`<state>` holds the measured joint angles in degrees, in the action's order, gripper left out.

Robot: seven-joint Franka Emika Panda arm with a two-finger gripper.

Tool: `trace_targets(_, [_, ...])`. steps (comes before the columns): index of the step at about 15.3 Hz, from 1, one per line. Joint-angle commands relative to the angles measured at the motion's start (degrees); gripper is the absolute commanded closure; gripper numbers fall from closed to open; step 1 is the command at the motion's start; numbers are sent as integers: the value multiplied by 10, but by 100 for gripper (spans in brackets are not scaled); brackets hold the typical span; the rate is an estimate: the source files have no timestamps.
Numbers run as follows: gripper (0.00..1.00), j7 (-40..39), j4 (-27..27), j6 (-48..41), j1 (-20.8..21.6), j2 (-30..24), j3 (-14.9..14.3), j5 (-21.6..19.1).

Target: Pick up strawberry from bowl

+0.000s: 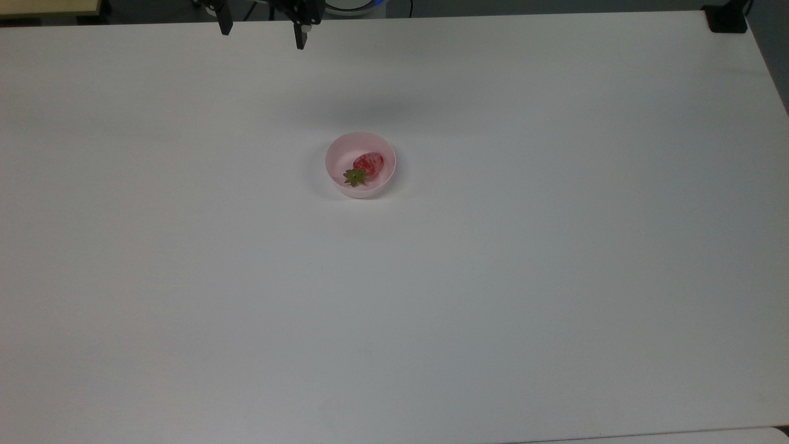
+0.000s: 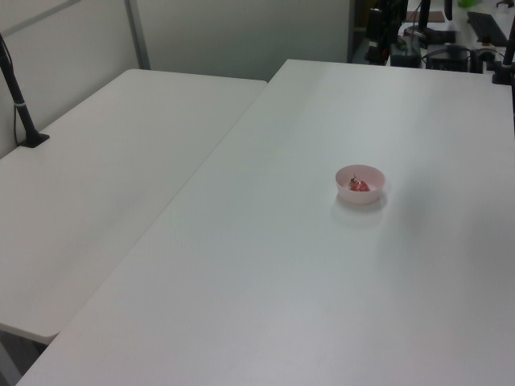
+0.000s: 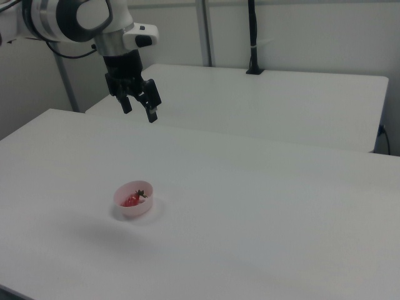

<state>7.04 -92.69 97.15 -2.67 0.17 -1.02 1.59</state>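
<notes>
We are looking at a white worktop (image 1: 555, 277) with the pale pink bowl (image 1: 345, 151) sitting alone near its middle. Inside the bowl the strawberry (image 1: 368, 163) is lying on its side, and the top view is giving us the clearest look at it: the red body is pointing toward the top view's upper right and the spiky green cap toward the lower left, close to the bowl's wall.

In the right view we are seeing the end effector (image 3: 140, 106) hanging high in the air above the worktop, well apart from the bowl (image 3: 128, 209) and up and behind it, with its two black fingers spread and nothing between them. The white arm (image 3: 69, 19) is reaching in from the right view's upper left. The top view is catching the finger ends (image 1: 300, 34) at its upper edge.

The left view is showing us the bowl (image 2: 370, 193) with the strawberry (image 2: 360, 186) as a small red patch, plus a second white table (image 2: 105, 177) butting against the worktop on the left view's left.
</notes>
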Motion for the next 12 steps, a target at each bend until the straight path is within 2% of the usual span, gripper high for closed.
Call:
trace_targets(1, [0,-11,-4,8,10,-5,-11,-12])
trace_targets(10, [0,-11,-4,8,10,-6,-11,-13])
trace_targets(12, [0,-35,-6,5,8,-6,-11,-12])
